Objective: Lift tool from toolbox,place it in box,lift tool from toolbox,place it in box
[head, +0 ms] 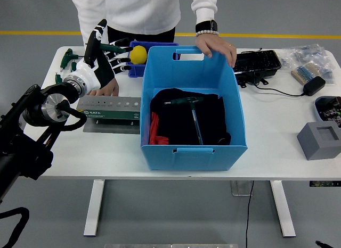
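My left hand [109, 54] is raised above the table's left side, left of the big blue box [234, 107]. It is shut on a green T-handle tool [110, 47], held between the thumb and the fingers. The green tool holder [109, 107] lies on a grey mat below my hand. More green-handled tools [66, 56] lie at the far left. In the box, another green T-handle wrench [193, 109] rests on a black cloth [213, 125]. A person's hand [216, 46] grips the box's far rim. Their other hand [105, 88] rests by the holder.
A small blue bin [133, 69] with a yellow ball [139, 54] stands behind the holder. A black tray [258, 63], a cable, a charger [314, 86], a brush [305, 73] and a grey block [319, 140] are on the right.
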You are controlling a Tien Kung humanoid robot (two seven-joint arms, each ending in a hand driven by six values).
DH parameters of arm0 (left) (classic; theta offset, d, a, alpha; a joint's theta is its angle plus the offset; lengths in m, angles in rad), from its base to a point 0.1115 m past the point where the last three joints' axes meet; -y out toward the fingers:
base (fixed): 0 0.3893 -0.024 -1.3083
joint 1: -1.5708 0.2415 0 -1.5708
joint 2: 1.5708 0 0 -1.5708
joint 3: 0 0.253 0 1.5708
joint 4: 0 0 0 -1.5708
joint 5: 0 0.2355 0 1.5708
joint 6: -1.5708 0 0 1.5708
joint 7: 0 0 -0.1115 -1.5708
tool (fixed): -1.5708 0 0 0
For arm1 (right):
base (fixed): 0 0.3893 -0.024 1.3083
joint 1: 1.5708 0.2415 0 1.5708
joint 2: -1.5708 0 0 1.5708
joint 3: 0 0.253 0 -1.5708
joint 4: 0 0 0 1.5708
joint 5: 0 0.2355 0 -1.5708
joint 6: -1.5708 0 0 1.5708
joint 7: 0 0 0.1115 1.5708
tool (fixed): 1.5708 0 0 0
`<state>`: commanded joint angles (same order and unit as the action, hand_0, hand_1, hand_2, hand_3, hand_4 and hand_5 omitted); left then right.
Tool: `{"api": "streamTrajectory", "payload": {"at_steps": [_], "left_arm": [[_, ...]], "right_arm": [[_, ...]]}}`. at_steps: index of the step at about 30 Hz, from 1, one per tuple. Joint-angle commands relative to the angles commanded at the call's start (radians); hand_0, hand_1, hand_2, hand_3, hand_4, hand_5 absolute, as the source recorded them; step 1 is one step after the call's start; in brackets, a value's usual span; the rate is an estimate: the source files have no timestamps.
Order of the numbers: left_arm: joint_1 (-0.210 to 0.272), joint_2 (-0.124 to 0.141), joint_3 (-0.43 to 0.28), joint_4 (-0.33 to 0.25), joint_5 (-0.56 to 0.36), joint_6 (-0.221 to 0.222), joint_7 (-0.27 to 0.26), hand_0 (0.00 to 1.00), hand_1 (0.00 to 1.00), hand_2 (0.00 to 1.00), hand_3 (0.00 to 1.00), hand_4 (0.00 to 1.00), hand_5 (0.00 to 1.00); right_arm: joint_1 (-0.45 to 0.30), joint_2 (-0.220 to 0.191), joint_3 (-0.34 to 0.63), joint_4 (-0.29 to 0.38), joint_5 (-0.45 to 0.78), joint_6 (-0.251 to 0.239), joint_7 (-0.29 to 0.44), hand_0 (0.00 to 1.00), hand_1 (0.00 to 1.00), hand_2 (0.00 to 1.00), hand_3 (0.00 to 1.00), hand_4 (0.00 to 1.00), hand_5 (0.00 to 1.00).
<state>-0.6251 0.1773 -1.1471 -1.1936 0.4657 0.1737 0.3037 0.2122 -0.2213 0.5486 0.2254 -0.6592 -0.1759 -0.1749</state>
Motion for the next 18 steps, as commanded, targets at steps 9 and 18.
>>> {"api": "streamTrajectory", "payload": {"at_steps": [9, 18], "left_arm": [[-0.008, -0.005, 0.041, -0.027, 0.063, 0.012, -0.006, 0.175, 0.173, 0.286, 0.327, 0.998, 0.496], [-0.009, -0.008, 0.051, -0.041, 0.079, 0.027, -0.023, 0.079, 0.08, 0.177, 0.191, 0.847, 0.152]], "right_arm": [[0.004, -0.002, 0.0, 0.0, 0.001, 0.0, 0.0, 0.618, 0.599, 0.669, 0.542, 0.773, 0.646], [0.006, -0.003, -0.003, 0.001, 0.006, -0.001, 0.001, 0.618, 0.6, 0.669, 0.542, 0.774, 0.645]]}}
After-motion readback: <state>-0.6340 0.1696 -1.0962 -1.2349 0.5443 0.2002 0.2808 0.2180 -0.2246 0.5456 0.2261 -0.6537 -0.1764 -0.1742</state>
